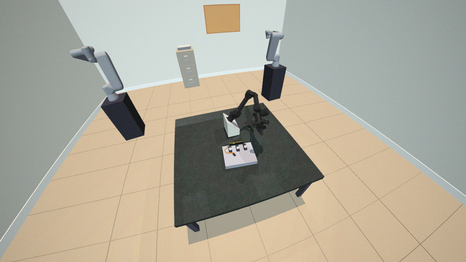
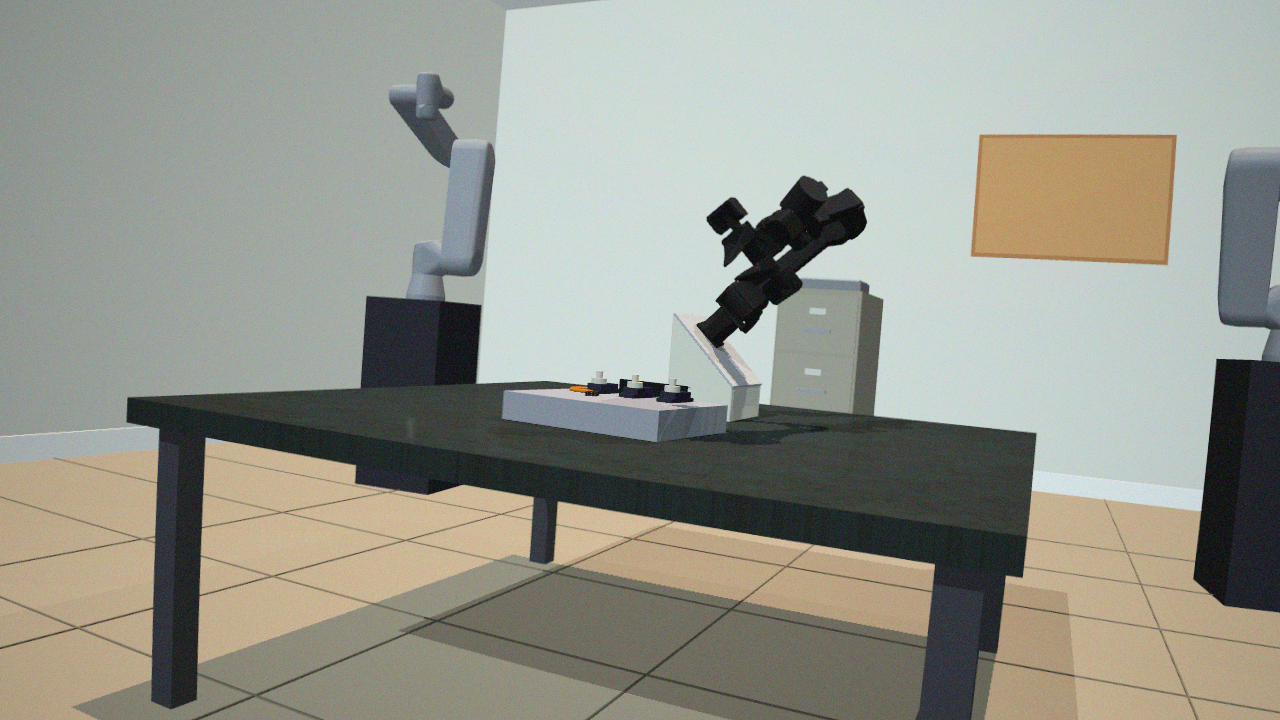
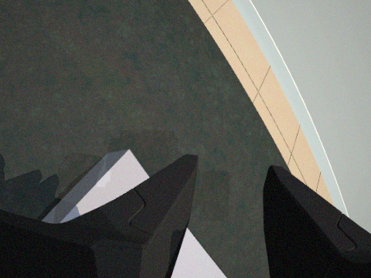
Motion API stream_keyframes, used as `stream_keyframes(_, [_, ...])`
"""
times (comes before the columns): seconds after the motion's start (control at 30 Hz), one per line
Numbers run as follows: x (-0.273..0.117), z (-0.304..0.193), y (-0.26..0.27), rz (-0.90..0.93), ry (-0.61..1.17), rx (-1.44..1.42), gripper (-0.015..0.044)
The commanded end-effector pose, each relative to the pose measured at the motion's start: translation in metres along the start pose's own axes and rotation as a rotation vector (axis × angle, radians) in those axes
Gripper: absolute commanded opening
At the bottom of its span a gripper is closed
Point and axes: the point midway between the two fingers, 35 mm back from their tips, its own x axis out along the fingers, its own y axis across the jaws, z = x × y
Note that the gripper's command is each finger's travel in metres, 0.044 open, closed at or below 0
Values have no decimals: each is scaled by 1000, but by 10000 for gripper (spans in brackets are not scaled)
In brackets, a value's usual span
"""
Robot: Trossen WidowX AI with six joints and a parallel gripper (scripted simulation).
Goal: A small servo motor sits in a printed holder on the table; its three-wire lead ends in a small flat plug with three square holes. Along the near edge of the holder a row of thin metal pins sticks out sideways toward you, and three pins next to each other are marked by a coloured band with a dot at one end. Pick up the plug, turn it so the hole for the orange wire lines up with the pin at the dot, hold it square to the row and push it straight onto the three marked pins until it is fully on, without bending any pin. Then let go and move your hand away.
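Note:
The plug (image 1: 234, 154) is a small dark piece lying on the pale block (image 1: 242, 162) (image 2: 581, 411), at the end of the orange lead (image 1: 225, 150) (image 2: 581, 389). Its holes are too small to make out. Three dark servo motors with white tops stand along the block's back edge; the left one (image 1: 230, 149) is beside the lead. A row of yellow marks (image 1: 236, 142) runs behind them; single pins and the coloured band cannot be told apart. My gripper (image 1: 260, 132) (image 3: 232, 173) is open and empty, high above the table, behind and right of the block. The wrist view does not show the plug.
The white wedge-shaped base (image 1: 231, 129) (image 2: 702, 368) of my arm stands behind the block on the dark table (image 1: 201, 189) (image 2: 358, 429). Two pale corners show beside and below the left finger in the wrist view. Two grey arms on dark pedestals and a filing cabinet (image 1: 188, 68) stand beyond the table.

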Motion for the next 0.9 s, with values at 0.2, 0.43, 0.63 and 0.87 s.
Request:
stream_keyframes(0.2, [55, -66, -17, 151, 299, 5, 115])
stream_keyframes(0.43, [83, -122, -27, 289, 485, 63, 115])
stream_keyframes(0.63, [98, -170, -33, 420, 614, 147, 115])
stream_keyframes(0.87, [108, -226, -37, 576, 723, 282, 115])
